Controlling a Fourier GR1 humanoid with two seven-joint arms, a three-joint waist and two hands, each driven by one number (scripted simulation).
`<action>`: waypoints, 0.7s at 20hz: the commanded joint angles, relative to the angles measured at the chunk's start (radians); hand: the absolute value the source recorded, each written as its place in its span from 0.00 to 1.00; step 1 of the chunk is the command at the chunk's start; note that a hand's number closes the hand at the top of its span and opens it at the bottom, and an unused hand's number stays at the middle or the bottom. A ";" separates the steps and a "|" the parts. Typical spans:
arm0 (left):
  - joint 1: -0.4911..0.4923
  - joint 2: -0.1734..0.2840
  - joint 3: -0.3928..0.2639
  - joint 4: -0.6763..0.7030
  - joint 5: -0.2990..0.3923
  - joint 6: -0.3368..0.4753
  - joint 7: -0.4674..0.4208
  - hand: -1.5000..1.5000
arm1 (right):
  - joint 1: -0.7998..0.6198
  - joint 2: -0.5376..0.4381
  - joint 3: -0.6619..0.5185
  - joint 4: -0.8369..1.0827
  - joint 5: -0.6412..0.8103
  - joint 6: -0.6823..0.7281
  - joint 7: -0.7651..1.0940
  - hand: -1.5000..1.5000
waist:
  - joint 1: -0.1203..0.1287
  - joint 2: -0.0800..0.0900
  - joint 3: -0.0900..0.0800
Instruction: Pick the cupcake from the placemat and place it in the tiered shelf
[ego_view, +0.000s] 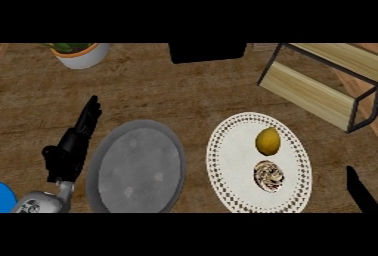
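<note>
Well, the cupcake (269, 175) sat on the white placemat (229, 150), just beside a lemon (268, 140). Left hand (74, 142) rested open; the right hand (362, 192) barely showed, fingers unreadable. Risk: grabbing the lemon, or clipping the tiered shelf (325, 85).

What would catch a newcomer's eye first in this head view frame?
Probably the white lacy placemat right of centre, carrying a yellow lemon with the swirl-topped cupcake just below it. Left of it lies a large grey plate, with the left hand alongside, fingers straight. The wooden tiered shelf fills the upper right corner.
</note>
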 joint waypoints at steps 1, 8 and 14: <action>-0.006 -0.020 -0.034 -0.002 -0.014 -0.017 0.008 0.50 | 0.125 0.161 0.014 -0.200 -0.032 -0.137 -0.176 0.00 | 0.047 -0.004 0.003; -0.073 -0.076 -0.057 0.074 -0.063 -0.030 -0.020 0.50 | 0.445 0.090 0.328 -0.383 0.161 -0.041 -0.026 0.00 | 0.100 0.012 -0.001; -0.090 -0.071 -0.049 0.041 -0.059 -0.057 0.020 0.50 | 0.513 -0.097 0.400 -0.574 0.377 -0.103 0.381 0.00 | 0.137 0.021 -0.002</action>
